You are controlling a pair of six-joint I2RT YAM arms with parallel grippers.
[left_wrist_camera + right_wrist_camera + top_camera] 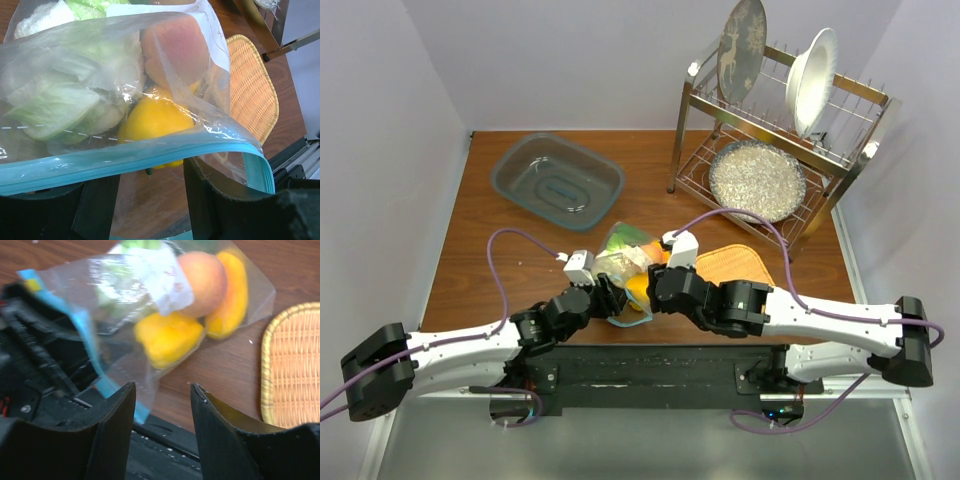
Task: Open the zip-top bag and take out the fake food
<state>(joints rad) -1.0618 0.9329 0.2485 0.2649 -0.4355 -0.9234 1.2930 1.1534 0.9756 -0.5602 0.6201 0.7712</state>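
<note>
The zip-top bag (623, 257) lies on the wooden table between my two grippers. In the left wrist view the bag (90, 70) fills the frame, and its teal zip strip (125, 160) runs across the tops of my fingers. Inside are a yellow bell pepper (155, 122), a peach (175, 50), and white cauliflower with green leaves (50, 105). My left gripper (150, 177) has its jaws part open, with bag plastic between them. My right gripper (162, 390) is open and empty just short of the bag's zip corner (100, 355). The pepper (167, 337), peach (202, 280) and an orange piece (232, 295) show there.
A round-cornered woven orange mat (735, 265) lies just right of the bag. A grey plastic basin (557, 180) sits at the back left. A metal dish rack (780, 130) with plates stands at the back right. My left arm's black body (40, 355) is close to my right gripper.
</note>
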